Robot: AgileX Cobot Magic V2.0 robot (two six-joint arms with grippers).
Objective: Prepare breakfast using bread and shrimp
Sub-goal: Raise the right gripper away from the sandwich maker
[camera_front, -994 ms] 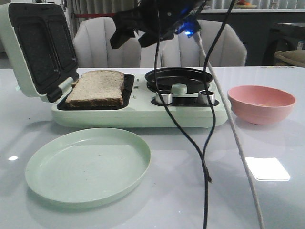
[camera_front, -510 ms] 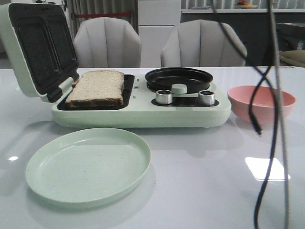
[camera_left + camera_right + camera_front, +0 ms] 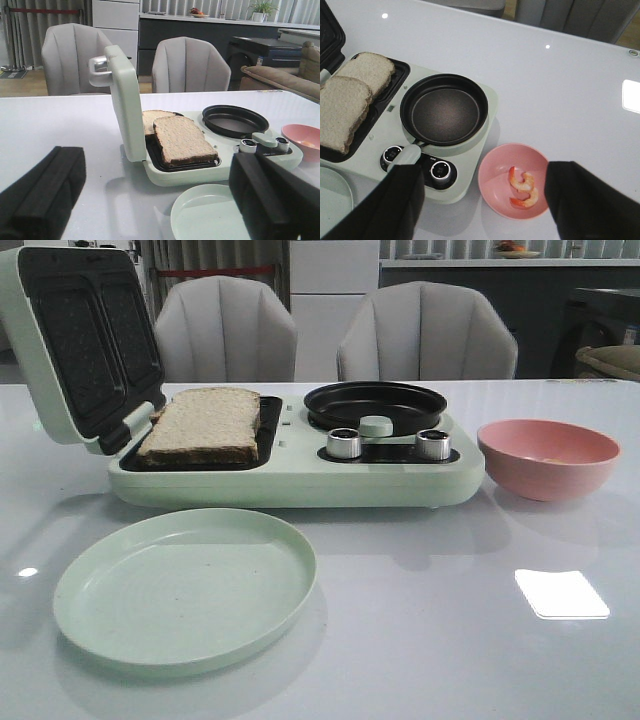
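On the white glossy worktop (image 3: pixel 420 640) stands a pale green breakfast machine (image 3: pixel 300 480) with its lid up. 2 slices of tan wheat bread with dark crust (image 3: pixel 350 97) lie side by side on its dark grill plate. Beside them sits the round black frying pan (image 3: pixel 444 109). 2 small curled orange-pink shrimp (image 3: pixel 523 188) lie in the pink round bowl (image 3: pixel 492 185). The left end effector (image 3: pixel 160 200) and right end effector (image 3: pixel 480 200) are both released, fingers spread wide, grasping nothing. A pale green round plate (image 3: pixel 185 585) lies near the machine.

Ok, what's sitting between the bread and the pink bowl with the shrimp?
Between the bread and the pink bowl sit the black round pan and two knobs, clearest in the right wrist view.
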